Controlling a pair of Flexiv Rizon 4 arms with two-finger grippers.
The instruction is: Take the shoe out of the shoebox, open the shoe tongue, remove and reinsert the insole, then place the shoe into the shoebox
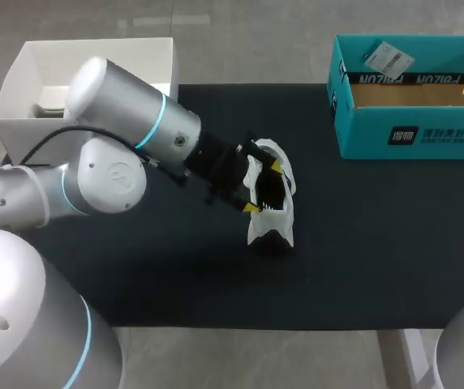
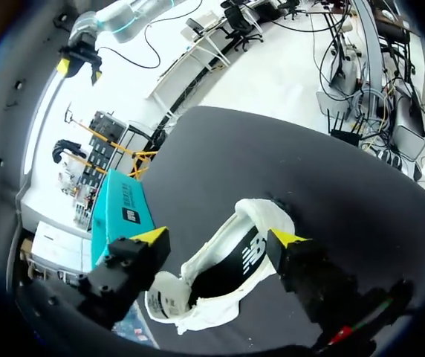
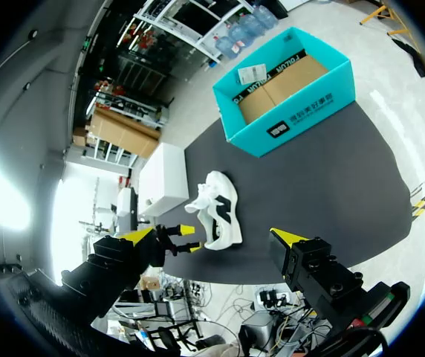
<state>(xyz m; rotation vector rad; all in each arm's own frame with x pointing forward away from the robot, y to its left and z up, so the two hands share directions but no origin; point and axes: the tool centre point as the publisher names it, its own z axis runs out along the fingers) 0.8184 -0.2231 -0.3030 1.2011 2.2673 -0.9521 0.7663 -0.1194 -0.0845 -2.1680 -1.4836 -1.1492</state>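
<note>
- Head view: the white-and-black soft fabric sneaker [image 1: 274, 219] lies near the middle of the black counter [image 1: 378, 251], well apart from the open teal cardboard shoebox [image 1: 410, 134].
- Handling, as a judgement: light, with a pliable upper that yields under pressure, and a stiffer sole and heel. Take hold across the heel collar or the sole's sides, not the loose tongue.
- The left arm [image 1: 126, 138] extends low across the counter. Its jaws are spread and straddle the sneaker, not clamped on it.
- The right arm [image 2: 119, 16] is held high near the shoebox. Its jaws are spread and hold nothing.

The shoe [image 1: 269, 220] lies on the table [image 1: 378, 243], left of the shoebox [image 1: 410, 134].
</note>
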